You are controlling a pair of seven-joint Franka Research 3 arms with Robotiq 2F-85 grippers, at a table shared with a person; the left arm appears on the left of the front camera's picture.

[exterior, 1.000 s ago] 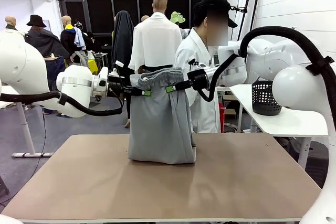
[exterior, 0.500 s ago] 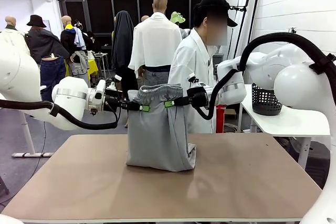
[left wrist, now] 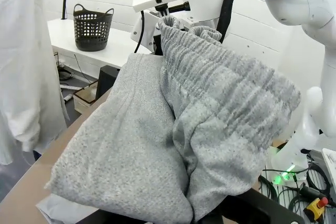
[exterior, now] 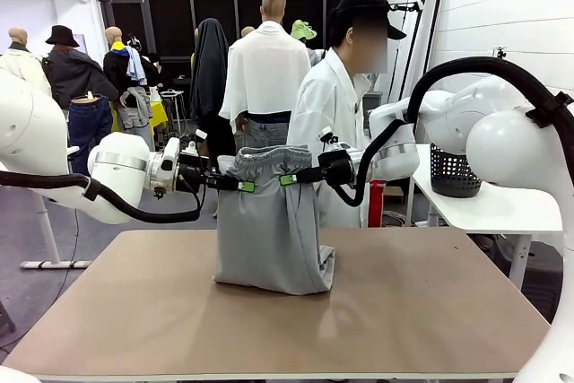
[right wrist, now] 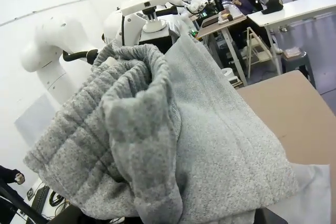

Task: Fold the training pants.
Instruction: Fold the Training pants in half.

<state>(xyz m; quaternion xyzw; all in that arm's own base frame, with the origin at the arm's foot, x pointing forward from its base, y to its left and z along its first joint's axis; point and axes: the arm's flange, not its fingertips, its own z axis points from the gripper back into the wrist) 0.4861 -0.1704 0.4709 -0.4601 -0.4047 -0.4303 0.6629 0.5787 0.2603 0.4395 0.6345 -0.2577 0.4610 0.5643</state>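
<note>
The light grey training pants point(exterior: 269, 226) hang by their gathered waistband between both grippers, over the middle of the brown table point(exterior: 269, 329). Their lower part is bunched on the tabletop. My left gripper point(exterior: 242, 185) is shut on the waistband's left end, my right gripper point(exterior: 289, 179) is shut on its right end, and the two stand close together. In the left wrist view the elastic waistband point(left wrist: 226, 93) fills the foreground with the cloth falling away beneath. In the right wrist view the rolled waistband point(right wrist: 131, 124) sits right in front of the camera.
A person in a white coat point(exterior: 334, 123) stands behind the table's far edge, just behind the pants. A black basket point(exterior: 455, 168) rests on a white side table point(exterior: 484, 208) at the right. Bare tabletop lies around the pants on all sides.
Both grippers have come down with the waistband. More of the pants' lower end has piled onto the table.
</note>
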